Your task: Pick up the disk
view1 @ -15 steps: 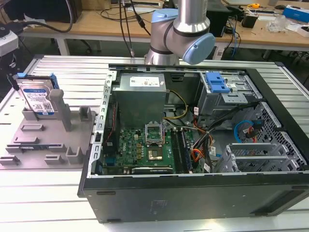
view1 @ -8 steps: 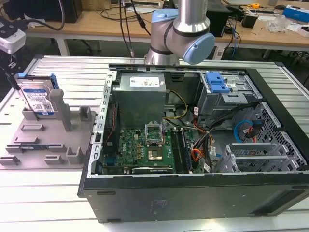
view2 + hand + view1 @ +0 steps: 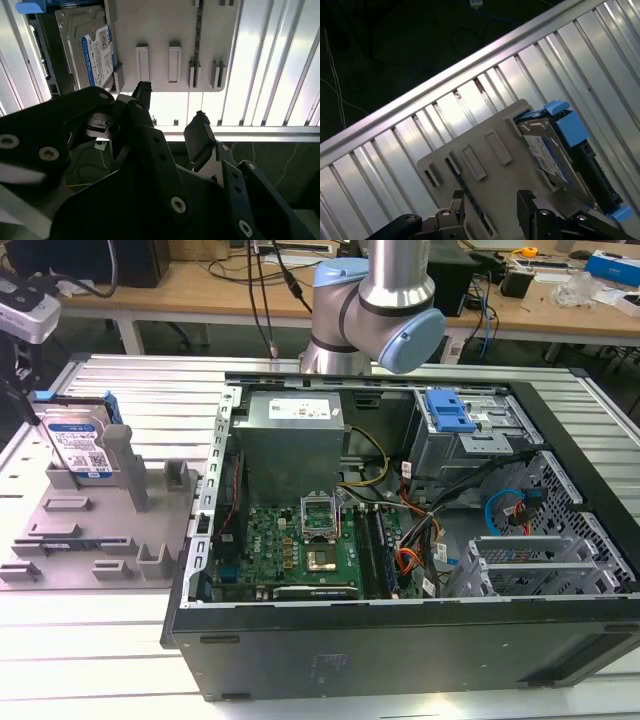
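The disk (image 3: 80,445) stands on edge in a grey fixture (image 3: 90,530) at the exterior view's left, a silver drive with a white-and-blue label and blue side rails. In both wrist views my gripper (image 3: 170,107) (image 3: 491,200) hovers above the fixture plate (image 3: 165,40) (image 3: 470,155), open, with nothing between its black fingers (image 3: 142,95). The disk (image 3: 95,55) (image 3: 552,150) lies off to one side of the fingers, apart from them. The arm (image 3: 380,300) rises behind the computer case.
An open black computer case (image 3: 400,650) fills the table's middle, with a motherboard (image 3: 300,550) and a blue drive caddy (image 3: 450,410) inside. Grey upright posts (image 3: 135,465) stand on the fixture. The slatted metal table (image 3: 380,150) ends at an edge near the fixture, with dark floor beyond.
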Available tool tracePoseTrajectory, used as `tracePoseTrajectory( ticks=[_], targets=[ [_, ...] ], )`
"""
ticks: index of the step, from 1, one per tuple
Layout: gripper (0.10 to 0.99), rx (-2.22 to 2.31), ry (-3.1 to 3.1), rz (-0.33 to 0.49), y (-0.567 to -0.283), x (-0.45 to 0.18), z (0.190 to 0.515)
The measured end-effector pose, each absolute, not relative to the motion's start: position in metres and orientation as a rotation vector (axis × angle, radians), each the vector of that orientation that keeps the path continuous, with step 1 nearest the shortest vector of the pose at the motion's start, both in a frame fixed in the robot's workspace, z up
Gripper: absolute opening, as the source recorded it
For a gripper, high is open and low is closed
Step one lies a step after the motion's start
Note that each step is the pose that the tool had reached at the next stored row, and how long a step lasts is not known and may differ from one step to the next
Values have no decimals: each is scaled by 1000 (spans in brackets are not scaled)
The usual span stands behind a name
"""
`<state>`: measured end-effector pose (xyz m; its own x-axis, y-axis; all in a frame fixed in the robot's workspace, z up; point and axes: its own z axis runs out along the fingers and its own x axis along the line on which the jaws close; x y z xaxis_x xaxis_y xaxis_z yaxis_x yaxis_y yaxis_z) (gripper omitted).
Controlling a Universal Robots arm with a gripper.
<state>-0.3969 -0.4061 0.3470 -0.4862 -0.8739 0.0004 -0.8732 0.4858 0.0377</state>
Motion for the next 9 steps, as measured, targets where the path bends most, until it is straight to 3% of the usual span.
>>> tracePoseTrajectory(
  ticks=[9],
  targets=[
    [541, 1882, -2487, -46, -406, -397, 345]
  ],
)
